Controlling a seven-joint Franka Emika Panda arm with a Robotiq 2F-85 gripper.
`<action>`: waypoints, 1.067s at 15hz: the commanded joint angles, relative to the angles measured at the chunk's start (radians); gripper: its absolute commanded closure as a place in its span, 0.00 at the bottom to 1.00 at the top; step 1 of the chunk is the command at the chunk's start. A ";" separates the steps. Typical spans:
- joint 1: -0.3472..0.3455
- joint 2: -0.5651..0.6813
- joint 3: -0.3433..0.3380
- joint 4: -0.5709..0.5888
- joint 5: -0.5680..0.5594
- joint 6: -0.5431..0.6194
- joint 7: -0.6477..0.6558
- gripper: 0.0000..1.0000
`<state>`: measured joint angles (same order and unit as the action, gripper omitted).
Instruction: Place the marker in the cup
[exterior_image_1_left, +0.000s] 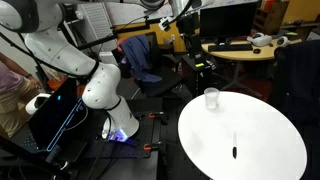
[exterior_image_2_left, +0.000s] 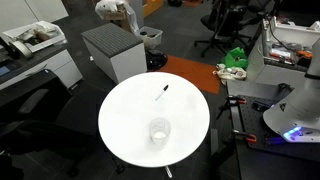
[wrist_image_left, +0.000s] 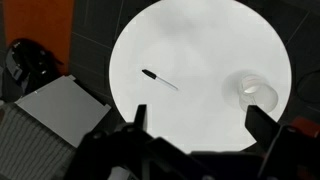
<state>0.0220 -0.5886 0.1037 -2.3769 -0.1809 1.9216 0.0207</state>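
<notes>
The marker, thin and dark, lies flat on the round white table. It also shows in both exterior views. The cup, small and translucent, stands upright on the same table, apart from the marker, and shows in both exterior views. My gripper is open and empty, high above the table. In the wrist view its two dark fingers frame bare tabletop below the marker and the cup. I cannot make out the gripper in the exterior views.
A grey cabinet stands beside the table and shows in the wrist view. The white robot arm and base stand beside the table. Office chairs and a desk are further off.
</notes>
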 joint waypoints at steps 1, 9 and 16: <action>0.009 0.001 -0.007 0.002 -0.005 -0.003 0.004 0.00; 0.009 0.001 -0.007 0.002 -0.005 -0.003 0.004 0.00; 0.003 0.054 -0.024 0.020 -0.017 0.036 -0.018 0.00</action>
<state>0.0227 -0.5741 0.1001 -2.3759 -0.1811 1.9230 0.0211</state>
